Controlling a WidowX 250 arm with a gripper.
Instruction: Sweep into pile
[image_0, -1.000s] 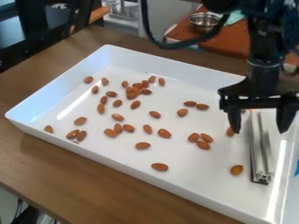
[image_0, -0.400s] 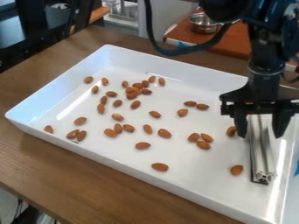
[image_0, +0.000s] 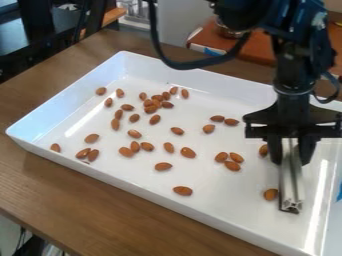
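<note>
Wooden table (image_0: 60, 200) | hand (image_0: 291, 159): narrow gap | clasps metal bar (image_0: 292, 185) (both sides)

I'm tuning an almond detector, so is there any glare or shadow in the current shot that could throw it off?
Camera view: two bright glare streaks cross the white tray, one near its left wall, one along its right side; the almonds show only faint shadows; the metal bar in the gripper has pale, shiny faces.

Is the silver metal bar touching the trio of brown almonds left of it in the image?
Apart. The camera view shows white tray floor between the bar and the trio.
</note>
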